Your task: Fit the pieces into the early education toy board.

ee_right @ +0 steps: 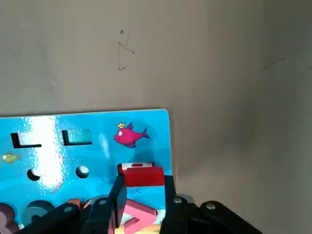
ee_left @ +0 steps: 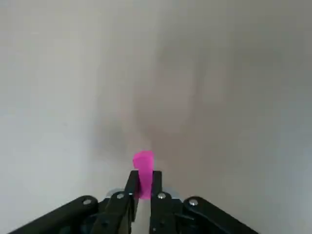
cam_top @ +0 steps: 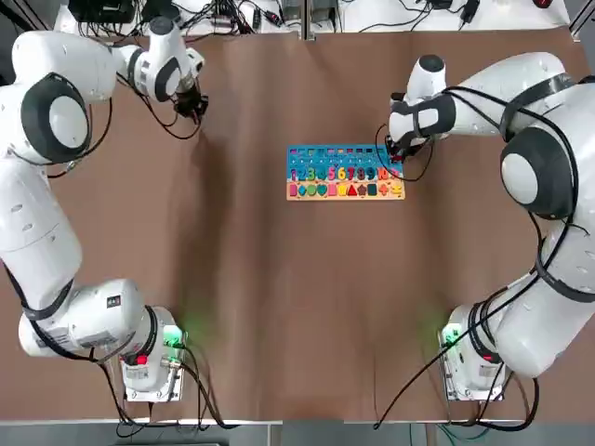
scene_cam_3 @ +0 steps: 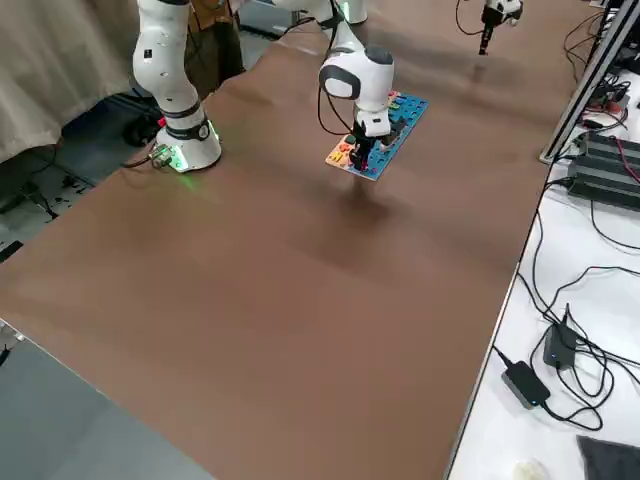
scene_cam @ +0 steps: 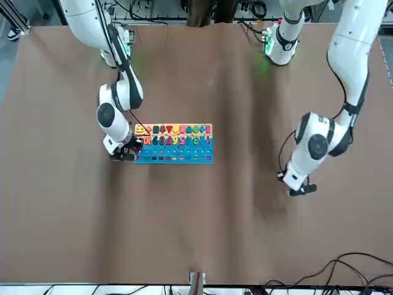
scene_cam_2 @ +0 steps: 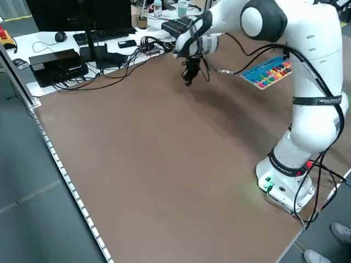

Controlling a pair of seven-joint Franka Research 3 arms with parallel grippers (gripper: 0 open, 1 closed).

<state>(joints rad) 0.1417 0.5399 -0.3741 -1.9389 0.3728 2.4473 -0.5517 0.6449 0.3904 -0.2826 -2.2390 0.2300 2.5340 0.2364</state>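
The early education toy board (cam_top: 344,173) lies flat in the far middle of the table, blue part away from me, pale strip with coloured shapes nearer. My right gripper (cam_top: 395,153) hovers over the board's right end and is shut on a small orange-red piece (ee_right: 141,175), held just above the blue part (ee_right: 92,146) near a pink fish picture. My left gripper (cam_top: 192,104) hangs over bare table at the far left, well away from the board, shut on a small pink piece (ee_left: 143,165) that sticks out past its fingertips.
A brown cloth (cam_top: 279,297) covers the whole table. Cables, a keyboard and boxes (scene_cam_2: 60,63) sit on the white bench past the far edge. Both arm bases (cam_top: 149,367) stand at the near edge.
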